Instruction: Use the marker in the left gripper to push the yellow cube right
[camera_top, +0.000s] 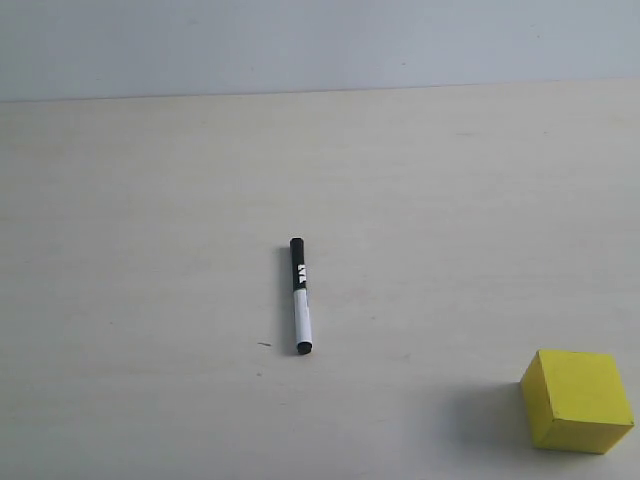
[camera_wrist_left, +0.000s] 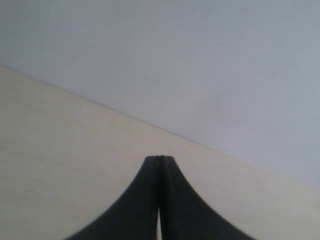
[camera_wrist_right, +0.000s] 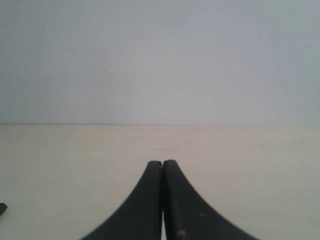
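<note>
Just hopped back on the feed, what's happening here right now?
Nothing is being handled. The marker lies alone on the table near the middle of the exterior view, no claw touching it. The yellow cube sits apart from it, toward that view's lower right corner. The left claw and right claw are both shut on nothing, and neither arm shows in the exterior view. The marker is not yet picked up.

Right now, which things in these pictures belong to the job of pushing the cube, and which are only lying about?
Belong to the job:
- slim black-and-white marker, lying loose, not held
- solid bright yellow cube
- black left gripper, shut, empty

Not part of it:
- black right gripper, shut, empty
- pale wooden table
- plain grey wall
</note>
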